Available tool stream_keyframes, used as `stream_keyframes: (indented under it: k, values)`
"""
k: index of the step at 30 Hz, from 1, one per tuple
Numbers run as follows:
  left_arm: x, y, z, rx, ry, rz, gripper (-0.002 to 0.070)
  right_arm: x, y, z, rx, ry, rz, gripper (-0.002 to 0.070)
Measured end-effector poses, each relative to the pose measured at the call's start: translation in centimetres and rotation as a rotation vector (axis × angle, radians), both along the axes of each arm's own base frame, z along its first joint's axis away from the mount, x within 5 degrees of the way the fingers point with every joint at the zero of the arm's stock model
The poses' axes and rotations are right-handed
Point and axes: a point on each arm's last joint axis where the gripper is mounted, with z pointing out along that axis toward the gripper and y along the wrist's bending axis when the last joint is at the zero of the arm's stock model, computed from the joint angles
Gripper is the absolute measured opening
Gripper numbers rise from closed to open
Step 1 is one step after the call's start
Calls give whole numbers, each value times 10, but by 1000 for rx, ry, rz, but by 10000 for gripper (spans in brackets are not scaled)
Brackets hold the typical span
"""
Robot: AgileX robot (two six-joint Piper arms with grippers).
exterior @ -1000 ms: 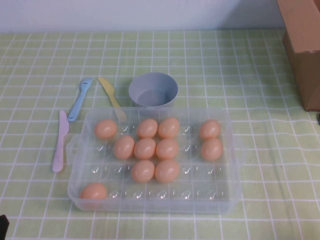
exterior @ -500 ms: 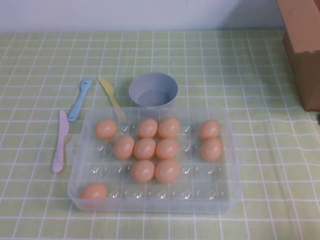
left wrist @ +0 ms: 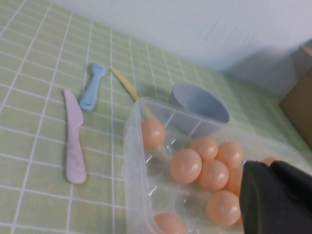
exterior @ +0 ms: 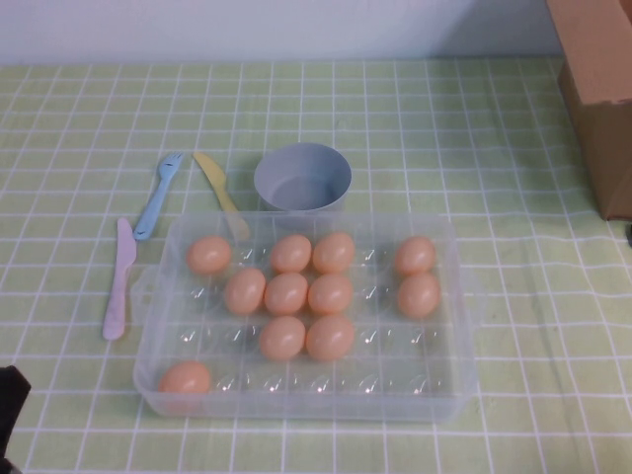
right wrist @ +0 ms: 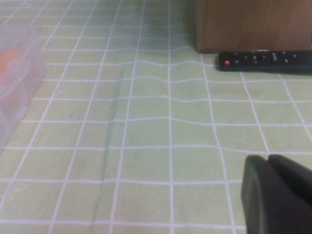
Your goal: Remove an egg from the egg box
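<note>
The clear egg box (exterior: pixel 395 387) lies in the middle of the green checked cloth and holds several peach-orange eggs; one egg (exterior: pixel 286 293) sits alone near its left front corner. My left gripper (left wrist: pixel 270 168) is shut and empty, hovering near the box's left front corner with the eggs (left wrist: pixel 185 165) and the box wall (left wrist: pixel 132 156) just ahead. In the high view only a dark part of the left arm (exterior: pixel 10 400) shows at the bottom left corner. My right gripper (right wrist: pixel 268 161) is shut and empty, low over the cloth to the right of the egg box (right wrist: pixel 14 83).
A grey-blue bowl (exterior: pixel 302 178) stands just behind the box. A blue fork (exterior: pixel 158 195), a yellow knife (exterior: pixel 219 193) and a pink knife (exterior: pixel 119 278) lie to the left. A cardboard box (exterior: pixel 597 89) stands at the far right with a black remote (right wrist: pixel 265 61) beside it.
The dark tip of the left arm has come further into the bottom left corner of the high view. Eggs and box have not moved.
</note>
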Motion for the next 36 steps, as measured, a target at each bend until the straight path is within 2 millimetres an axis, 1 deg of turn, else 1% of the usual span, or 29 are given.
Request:
stream_keyframes:
  k: [2,5,8,11,14,18,22,24,26,32,36]
  values:
    - [6,-2,12,61,60,-27,-5,0,0,0,0,0,0,-17]
    - [18,-3,25,156,151,-56,-5,0,0,0,0,0,0,-17]
    - [35,-3,41,260,261,-88,-5,0,0,0,0,0,0,-17]
    - [57,-5,59,356,370,-139,-5,0,0,0,0,0,0,-17]
    - [80,-8,72,453,451,-219,-5,0,0,0,0,0,0,-17]
    - [114,-12,82,523,559,-312,-5,0,0,0,0,0,0,-17]
    - [146,-21,80,577,640,-381,-5,0,0,0,0,0,0,-17]
    - [158,-30,76,615,662,-412,-5,0,0,0,0,0,0,-17]
    - [167,-44,71,656,680,-453,-5,0,0,0,0,0,0,-17]
    - [179,-93,60,764,698,-590,-5,0,0,0,0,0,0,-17]
    - [185,-118,50,852,754,-649,-5,0,0,0,0,0,0,-17]
